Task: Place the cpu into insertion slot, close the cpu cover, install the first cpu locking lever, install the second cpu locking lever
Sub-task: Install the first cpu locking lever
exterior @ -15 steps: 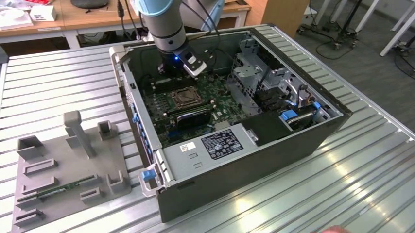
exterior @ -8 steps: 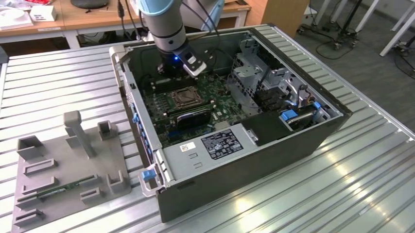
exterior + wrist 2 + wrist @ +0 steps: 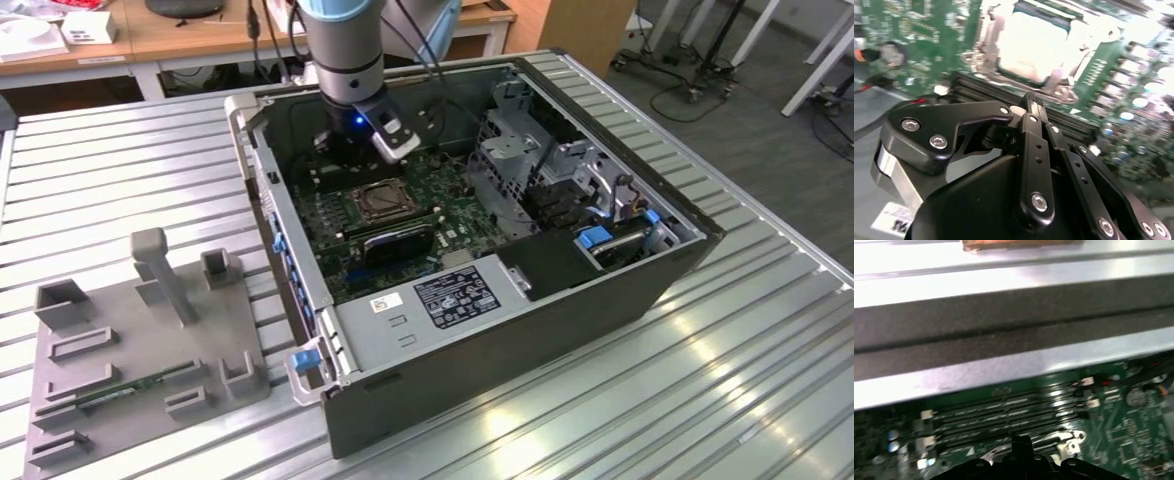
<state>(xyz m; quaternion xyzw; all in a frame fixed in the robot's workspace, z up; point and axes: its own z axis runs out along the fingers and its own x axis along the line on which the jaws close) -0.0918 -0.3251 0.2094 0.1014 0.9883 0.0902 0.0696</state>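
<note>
The pincer is shut tight with nothing in it, just beside the shiny cpu sitting in its insertion slot.

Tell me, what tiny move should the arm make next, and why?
Probably a small move up, away from the board, I'd judge: the cpu looks seated, the cover seems to lie around it, and the gripper hovers just beside, above the memory slots.
</note>
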